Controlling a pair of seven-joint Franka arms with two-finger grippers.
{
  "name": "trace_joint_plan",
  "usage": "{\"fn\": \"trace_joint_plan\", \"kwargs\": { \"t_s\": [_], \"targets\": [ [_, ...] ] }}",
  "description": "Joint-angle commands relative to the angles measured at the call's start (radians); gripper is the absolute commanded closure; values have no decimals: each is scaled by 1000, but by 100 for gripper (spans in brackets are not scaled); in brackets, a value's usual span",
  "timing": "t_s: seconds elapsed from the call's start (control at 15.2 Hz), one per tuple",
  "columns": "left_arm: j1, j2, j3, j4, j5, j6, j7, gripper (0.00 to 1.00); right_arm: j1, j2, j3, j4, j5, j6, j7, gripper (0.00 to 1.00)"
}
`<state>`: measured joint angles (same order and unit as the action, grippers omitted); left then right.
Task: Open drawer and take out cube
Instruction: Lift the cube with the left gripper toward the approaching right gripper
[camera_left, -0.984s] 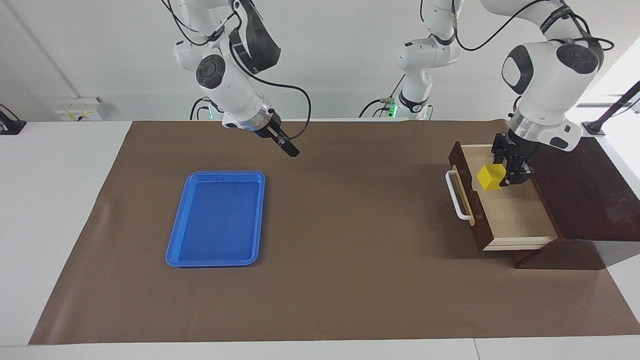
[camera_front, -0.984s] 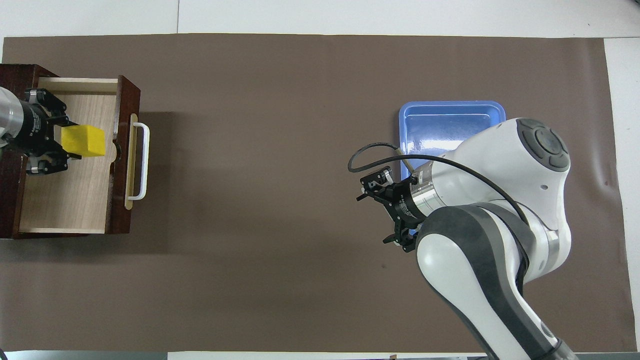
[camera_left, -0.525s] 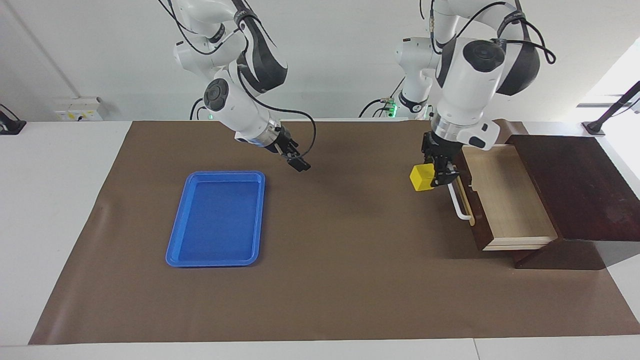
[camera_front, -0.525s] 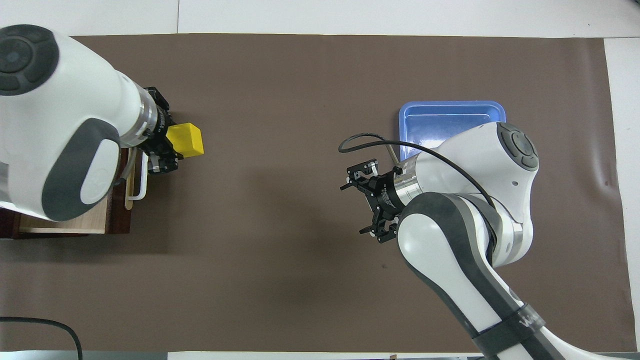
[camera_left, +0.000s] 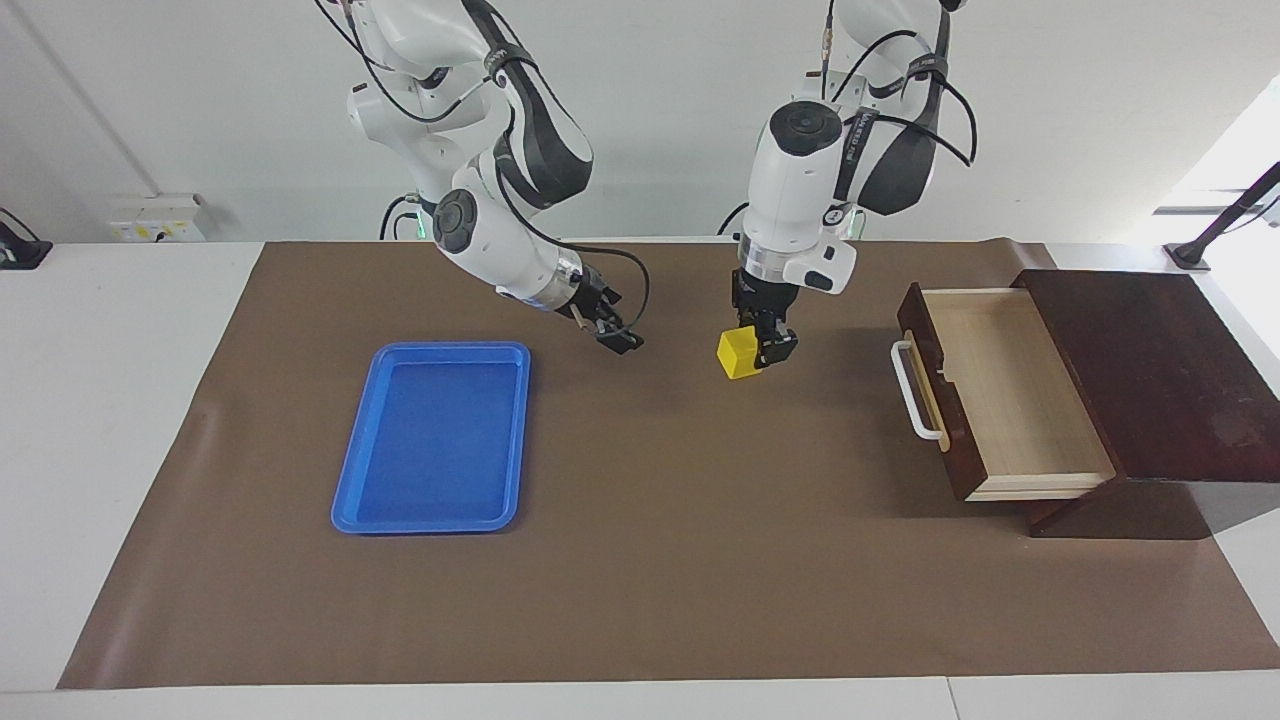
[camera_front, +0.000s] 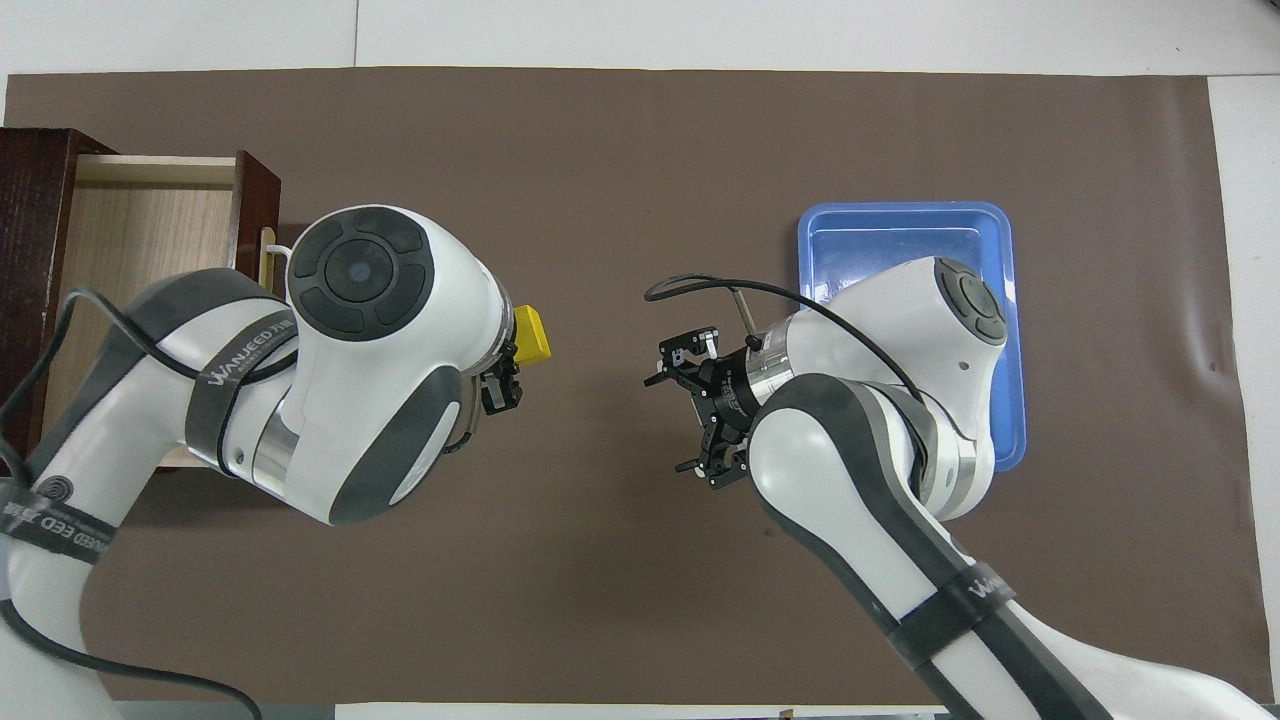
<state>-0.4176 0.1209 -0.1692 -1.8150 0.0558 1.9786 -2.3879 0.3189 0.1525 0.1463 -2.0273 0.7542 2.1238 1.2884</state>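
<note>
Your left gripper (camera_left: 757, 352) is clamped on the cube (camera_left: 738, 354), holding it in the air over the bare brown mat (camera_left: 640, 560), about midway between the drawer (camera_left: 1000, 395) and the blue tray (camera_left: 435, 435). In the overhead view the cube (camera_front: 531, 333) pokes out from under the left arm's wrist, with one finger (camera_front: 500, 390) showing beside it.

Your right gripper (camera_left: 615, 335) hangs over the mat too, just off the tray's corner nearest the robots and facing the cube across a gap. Its fingers (camera_front: 685, 350) are spread wide apart and hold nothing, which the overhead view (camera_front: 700, 410) shows plainly.

The drawer stands pulled out of its dark box (camera_left: 1150, 370) at the left arm's end of the table, white handle (camera_left: 915, 390) toward the middle. Its pale wood floor looks bare, though in the overhead view the left arm covers part of it (camera_front: 150, 230). The tray (camera_front: 900, 225) lies flat on the mat toward the right arm's end.
</note>
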Motion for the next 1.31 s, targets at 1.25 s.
{"fn": "trace_joint_plan", "kwargs": {
  "t_s": [1.25],
  "targets": [
    [-122,-44,19,-112,-13,74,-134,100,89,214,-5,257,76,28,167,0]
  ]
}}
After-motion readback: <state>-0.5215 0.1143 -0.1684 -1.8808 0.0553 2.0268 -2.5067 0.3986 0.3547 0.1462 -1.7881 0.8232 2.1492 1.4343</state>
